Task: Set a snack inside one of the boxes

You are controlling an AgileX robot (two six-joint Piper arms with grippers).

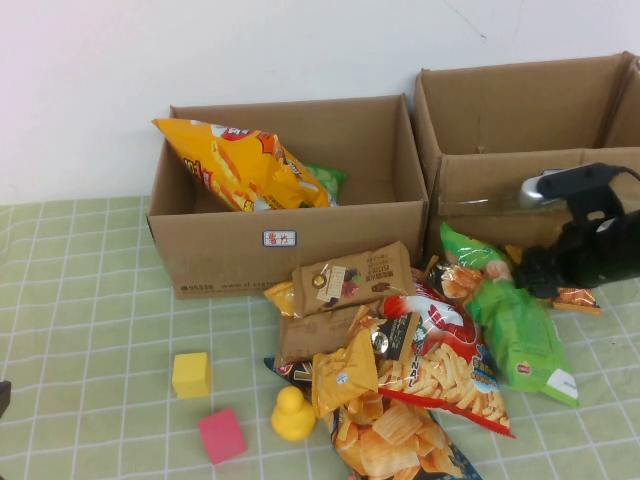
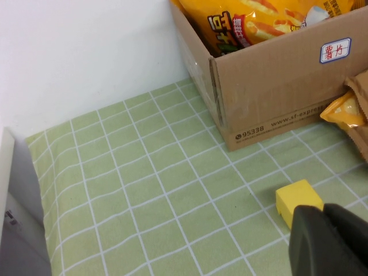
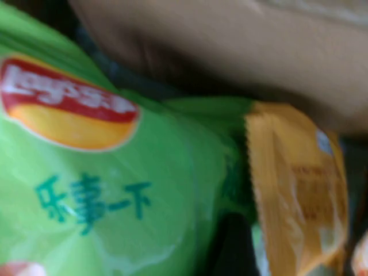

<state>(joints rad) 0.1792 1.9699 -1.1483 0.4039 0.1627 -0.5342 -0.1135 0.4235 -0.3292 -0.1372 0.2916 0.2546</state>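
Two brown cardboard boxes stand at the back. The left box has a white label and holds a yellow chip bag; it also shows in the left wrist view. The right box stands beside it. A pile of snacks lies in front. My right gripper is low over a green Lay's bag, also in the right wrist view. It is open astride a small orange packet. My left gripper is shut and empty, high above the table.
A yellow cube, a pink cube and a yellow rubber duck lie on the green checked cloth at the front left. A white wall runs behind the boxes. The left gripper barely shows at the left edge.
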